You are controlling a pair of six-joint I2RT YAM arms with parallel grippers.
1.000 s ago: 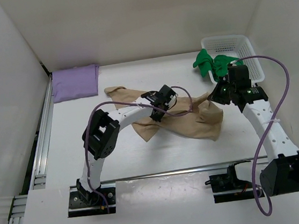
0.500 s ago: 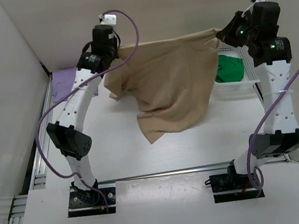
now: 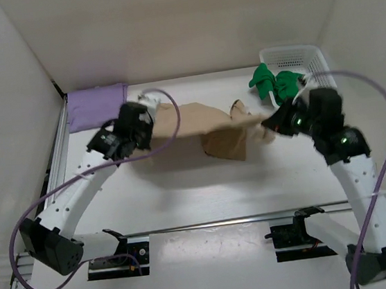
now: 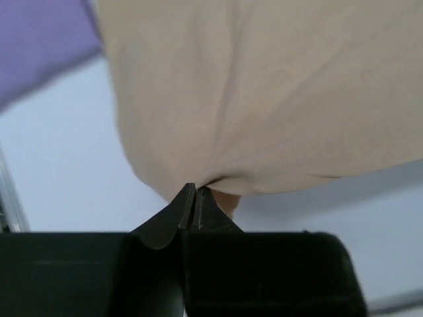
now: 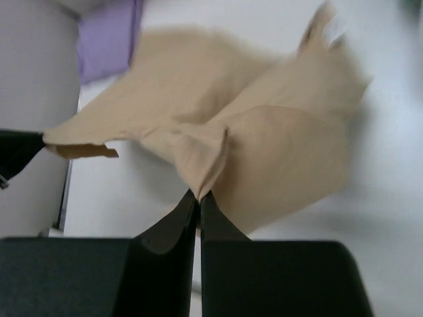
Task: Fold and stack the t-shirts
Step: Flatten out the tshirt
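Observation:
The tan t-shirt (image 3: 212, 125) hangs stretched between both grippers, low over the middle of the table, with its lower part folded on the surface. My left gripper (image 3: 154, 121) is shut on its left edge, and the cloth bunches at the tips (image 4: 195, 188) in the left wrist view. My right gripper (image 3: 269, 123) is shut on the right edge, pinching a fold of tan t-shirt (image 5: 264, 145) at its tips (image 5: 199, 193). The lavender t-shirt (image 3: 96, 105) lies folded flat at the back left. The green t-shirt (image 3: 273, 81) is draped over the basket's left rim.
A white mesh basket (image 3: 305, 58) stands at the back right corner. White walls close in the table at the left, back and right. A metal rail (image 3: 54, 181) runs along the left edge. The lavender t-shirt (image 4: 39, 46) lies just beyond the tan cloth.
From a crumpled heap on the table, both grippers lifted the tan t-shirt high and spread it. It has now come down low, held out between them.

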